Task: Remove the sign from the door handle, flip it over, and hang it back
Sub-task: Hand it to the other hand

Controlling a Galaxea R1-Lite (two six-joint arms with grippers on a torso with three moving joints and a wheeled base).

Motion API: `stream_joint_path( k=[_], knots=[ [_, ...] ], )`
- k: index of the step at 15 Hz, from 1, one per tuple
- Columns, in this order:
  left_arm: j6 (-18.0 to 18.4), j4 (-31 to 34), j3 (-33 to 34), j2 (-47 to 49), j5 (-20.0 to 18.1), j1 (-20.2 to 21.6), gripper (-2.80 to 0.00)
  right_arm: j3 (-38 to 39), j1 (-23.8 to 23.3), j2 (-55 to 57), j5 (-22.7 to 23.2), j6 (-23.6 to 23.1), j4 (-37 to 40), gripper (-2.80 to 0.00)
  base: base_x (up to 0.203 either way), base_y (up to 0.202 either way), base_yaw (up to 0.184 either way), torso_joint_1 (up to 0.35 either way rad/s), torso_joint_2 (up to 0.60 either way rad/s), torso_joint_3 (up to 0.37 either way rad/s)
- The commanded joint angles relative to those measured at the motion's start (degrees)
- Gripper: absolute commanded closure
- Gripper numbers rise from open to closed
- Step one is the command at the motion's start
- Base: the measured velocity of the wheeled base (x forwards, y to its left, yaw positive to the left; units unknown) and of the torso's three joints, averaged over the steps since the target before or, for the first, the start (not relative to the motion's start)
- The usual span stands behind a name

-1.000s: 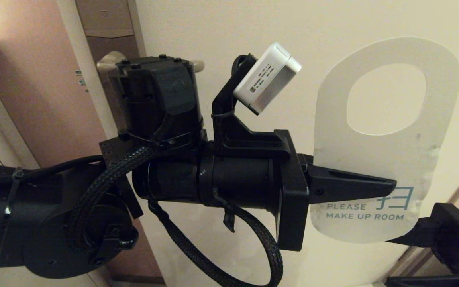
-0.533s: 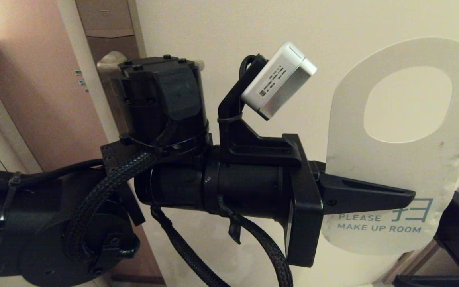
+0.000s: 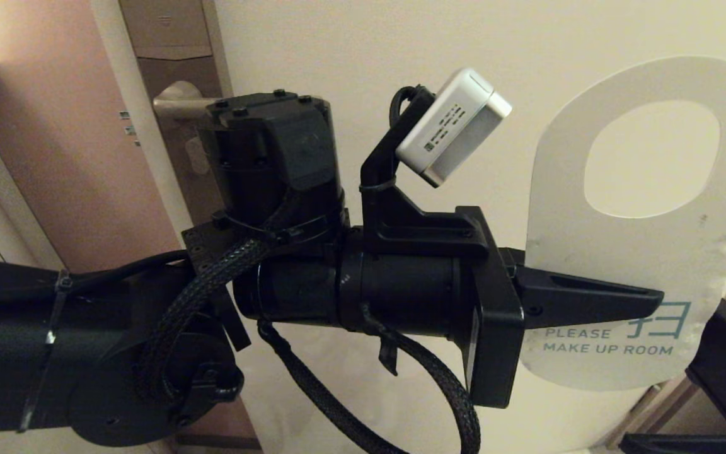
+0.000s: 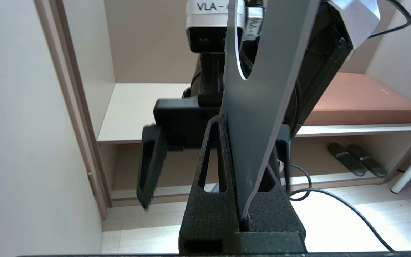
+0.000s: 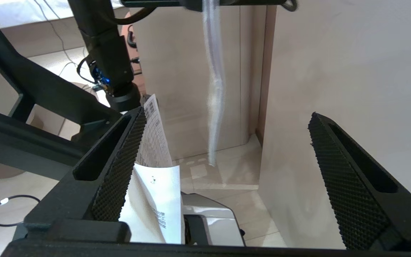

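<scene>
One sign (image 3: 628,271) in view, off-white face toward your head camera, "PLEASE MAKE UP ROOM" printed near its lower end. It stands upright in the air to the right of the door handle (image 3: 177,104), well apart from it and not hanging on it. One large oval hole, nothing through it.

Your left tool (image 3: 590,299) is clamped tight on the sign's lower part, one black finger lying across the card just above the lettering. In the left wrist view the card (image 4: 259,117) rises edge-on from between the fingers.

Your right tool (image 5: 223,167) stands wide; the sign's edge (image 5: 214,85) hangs between its two fingers, touching neither.

One door handle: a lever on a tall brown plate (image 3: 171,38), partly hidden behind your left arm.

Left wrist view: two dark slippers (image 4: 355,159) on the lowest shelf (image 4: 334,175).
</scene>
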Motion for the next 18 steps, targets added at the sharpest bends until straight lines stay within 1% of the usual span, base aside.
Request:
stream_joint_path(
  k=[1,5,8,16,18],
  knots=[
    [0.0,-0.1,-0.9,1.1,-0.3,-0.2,0.00,0.0,1.2,0.3,0.3,0.0,-0.1,-2.80,0.000,0.000,0.000,0.000,0.00,0.000],
    [0.0,-0.1,-1.0,1.5,-0.5,-0.7,0.00,0.0,1.8,0.8,-1.0,-0.1,-0.1,-2.80,0.000,0.000,0.000,0.000,0.00,0.000],
    [0.0,-0.3,-0.9,1.9,-0.4,-1.3,0.00,-0.1,1.8,1.4,-1.1,-0.1,-0.1,-2.80,0.000,0.000,0.000,0.000,0.00,0.000],
    [0.1,-0.3,-0.7,1.9,-0.4,-1.2,0.00,-1.1,1.8,2.1,-1.1,-0.1,-0.1,-2.80,0.000,0.000,0.000,0.000,0.00,0.000],
    [0.2,-0.3,-0.6,1.9,-0.4,-1.3,0.00,-1.0,1.8,2.1,-1.8,-0.1,-0.1,-2.80,0.000,0.000,0.000,0.000,0.00,0.000]
  ],
)
